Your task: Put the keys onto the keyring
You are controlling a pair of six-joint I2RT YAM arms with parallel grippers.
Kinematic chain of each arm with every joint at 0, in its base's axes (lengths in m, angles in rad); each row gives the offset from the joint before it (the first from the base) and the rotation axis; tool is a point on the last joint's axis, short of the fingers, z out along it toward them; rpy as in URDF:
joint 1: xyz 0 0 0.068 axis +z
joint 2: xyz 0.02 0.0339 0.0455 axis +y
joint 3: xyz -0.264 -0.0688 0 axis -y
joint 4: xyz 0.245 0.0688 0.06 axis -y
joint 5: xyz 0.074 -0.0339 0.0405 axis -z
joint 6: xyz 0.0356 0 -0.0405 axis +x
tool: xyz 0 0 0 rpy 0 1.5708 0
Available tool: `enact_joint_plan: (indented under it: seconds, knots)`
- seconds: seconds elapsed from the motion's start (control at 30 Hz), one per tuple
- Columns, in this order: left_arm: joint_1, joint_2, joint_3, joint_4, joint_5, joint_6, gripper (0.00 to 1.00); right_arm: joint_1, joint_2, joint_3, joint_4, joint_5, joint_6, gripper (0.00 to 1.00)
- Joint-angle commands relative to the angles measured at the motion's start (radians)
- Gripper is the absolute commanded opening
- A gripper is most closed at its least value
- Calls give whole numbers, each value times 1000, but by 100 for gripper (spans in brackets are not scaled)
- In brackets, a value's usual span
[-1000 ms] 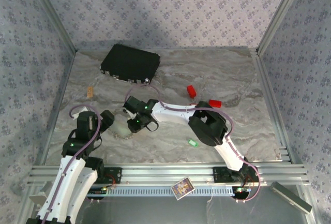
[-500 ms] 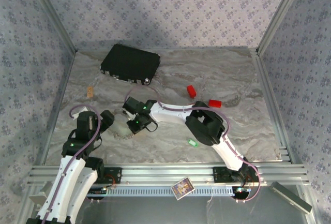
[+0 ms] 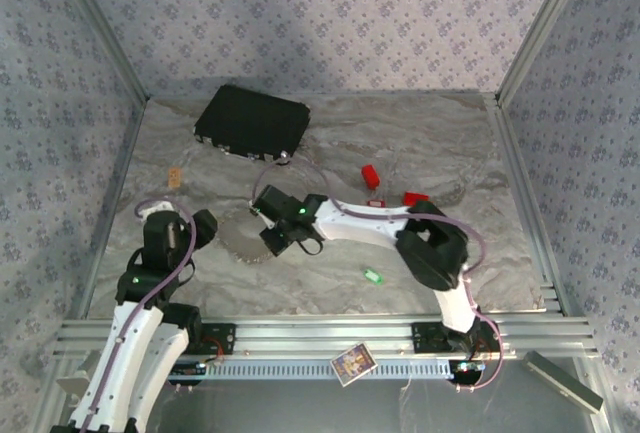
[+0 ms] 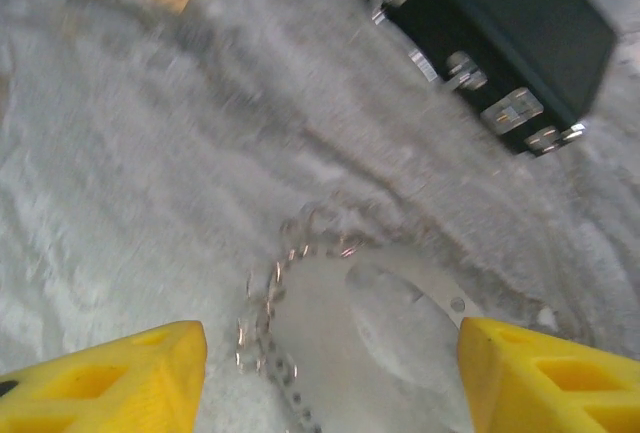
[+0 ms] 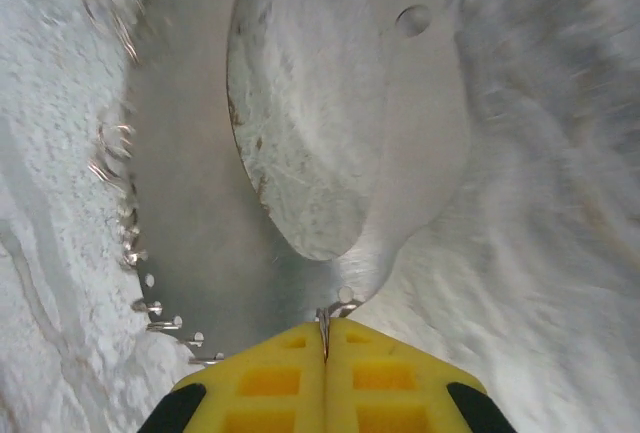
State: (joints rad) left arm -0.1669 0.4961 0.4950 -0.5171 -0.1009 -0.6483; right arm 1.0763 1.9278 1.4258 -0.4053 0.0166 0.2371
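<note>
The keyring [image 3: 243, 244], a pale floppy loop edged with silvery chain, lies on the marble left of centre. My right gripper [image 3: 280, 241] is shut on a thin metal link at the keyring's [image 5: 300, 133] near edge, its yellow fingertips [image 5: 325, 338] pressed together. My left gripper [image 3: 205, 229] hovers open just left of the loop, and the keyring [image 4: 370, 338] lies beyond and below its yellow fingers [image 4: 120, 373]. The green key [image 3: 373, 275] lies alone on the marble to the right. A small red key [image 3: 375, 202] lies between the two red blocks.
A black case [image 3: 252, 121] sits at the back left, also the black case [image 4: 500, 33] ahead of the left gripper. Two red blocks [image 3: 370, 174] [image 3: 415, 197] lie right of centre. An orange tag [image 3: 175, 175] is at the left. A card [image 3: 351, 362] rests on the front rail.
The right arm has shifted to the right, its gripper now pinching the keyring. The left arm has risen slightly.
</note>
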Motion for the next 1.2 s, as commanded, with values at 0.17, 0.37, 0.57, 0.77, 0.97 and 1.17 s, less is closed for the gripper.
enact_joint_plan:
  seconds: [0.17, 0.37, 0.57, 0.77, 0.97, 1.17]
  knots:
    - [-36, 58, 146, 271, 208, 330, 54, -25, -324, -300, 381, 52, -267, 0]
    - [-91, 130, 197, 348, 353, 596, 52, -89, -453, -441, 559, -164, -360, 0]
    - [-105, 205, 185, 192, 650, 1112, 39, -184, -530, -566, 760, -417, -343, 0]
    - [-169, 188, 121, 251, 846, 1307, 35, -192, -605, -638, 822, -480, -492, 0]
    - [-198, 226, 123, 270, 1024, 1279, 32, -170, -626, -635, 829, -514, -541, 0]
    - [-216, 238, 104, 193, 1064, 1312, 23, -139, -616, -605, 809, -507, -568, 0]
